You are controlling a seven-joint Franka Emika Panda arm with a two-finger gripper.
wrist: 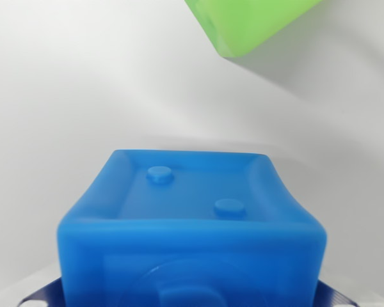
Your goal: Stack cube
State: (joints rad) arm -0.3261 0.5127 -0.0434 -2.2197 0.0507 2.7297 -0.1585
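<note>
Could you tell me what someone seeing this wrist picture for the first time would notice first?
The blue cube fills the lower middle of the wrist view, its recessed top face showing two round studs, with dark gripper fingers at its lower corners. A green cube pokes in at the top edge, right of centre, on the white surface.

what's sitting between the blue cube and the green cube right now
Nothing: in the wrist view only bare white surface separates the blue cube from the green cube.

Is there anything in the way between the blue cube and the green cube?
Nothing visible. Only bare white table lies between the blue cube, close to the camera, and the green cube at the top of the wrist view.
</note>
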